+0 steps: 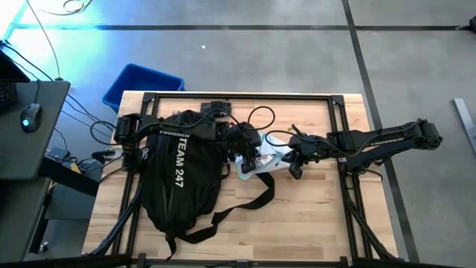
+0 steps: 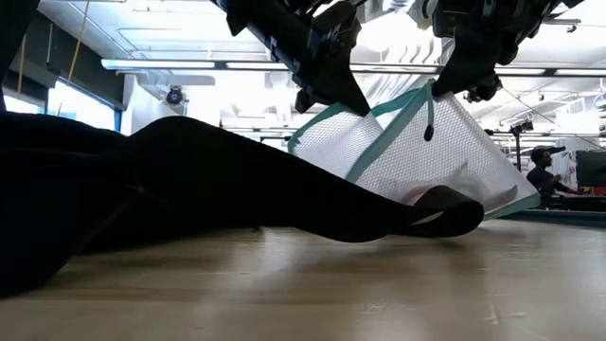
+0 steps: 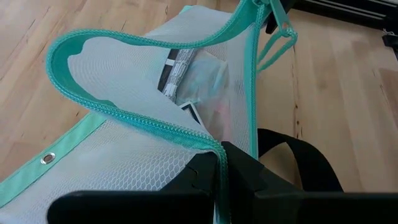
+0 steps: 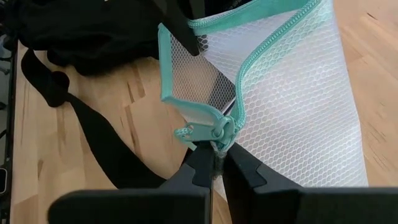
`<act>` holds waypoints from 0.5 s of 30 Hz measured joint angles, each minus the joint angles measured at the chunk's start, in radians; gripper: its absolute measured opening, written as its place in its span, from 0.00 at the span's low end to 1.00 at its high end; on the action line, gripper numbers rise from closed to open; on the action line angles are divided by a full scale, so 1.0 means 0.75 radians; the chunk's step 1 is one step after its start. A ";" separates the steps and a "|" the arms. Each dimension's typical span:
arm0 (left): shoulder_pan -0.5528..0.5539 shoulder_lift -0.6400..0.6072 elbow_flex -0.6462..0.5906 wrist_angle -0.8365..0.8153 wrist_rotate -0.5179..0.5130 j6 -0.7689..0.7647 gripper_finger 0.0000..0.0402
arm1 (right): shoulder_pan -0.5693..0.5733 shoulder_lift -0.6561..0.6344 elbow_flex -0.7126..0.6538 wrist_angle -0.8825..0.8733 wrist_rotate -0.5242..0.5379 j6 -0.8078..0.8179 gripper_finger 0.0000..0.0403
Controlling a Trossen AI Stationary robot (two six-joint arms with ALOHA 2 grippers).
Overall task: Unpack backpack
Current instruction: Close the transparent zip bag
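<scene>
Backpack (image 1: pixel 178 175) on table, both end effectors clamped on mesh pouch (image 2: pixel 426 156), contents blurred through netting.

Pale wood-plank counter (image 1: pixel 312 223) with a black metal frame along its edges. Lying on it, toward the left side, a black backpack (image 1: pixel 178 179) lettered "TEAM 247", straps (image 1: pixel 249 202) trailing toward the middle and near edge. Near the centre, a white mesh pouch (image 1: pixel 262 162) with teal trim, lower end on the wood just beside the backpack.
</scene>
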 joint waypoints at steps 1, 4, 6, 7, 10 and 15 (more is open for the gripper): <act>-0.001 0.000 0.000 0.000 0.000 0.000 0.00 | 0.000 0.000 0.000 0.000 0.000 0.000 0.00; -0.001 0.000 0.000 0.000 0.000 0.000 0.00 | 0.000 0.000 0.000 -0.001 -0.005 0.005 0.00; -0.001 0.000 0.000 0.000 0.000 0.000 0.00 | 0.000 0.000 0.000 -0.001 -0.024 0.010 0.00; -0.001 0.000 0.000 0.000 0.000 0.000 0.00 | 0.000 0.000 0.000 -0.001 -0.037 0.011 0.00; -0.001 0.000 0.000 0.005 -0.006 0.002 0.00 | 0.001 0.000 0.000 -0.001 -0.042 0.013 0.00; -0.001 0.008 0.001 0.181 -0.151 -0.077 0.00 | 0.001 0.000 0.000 -0.001 -0.039 0.010 0.00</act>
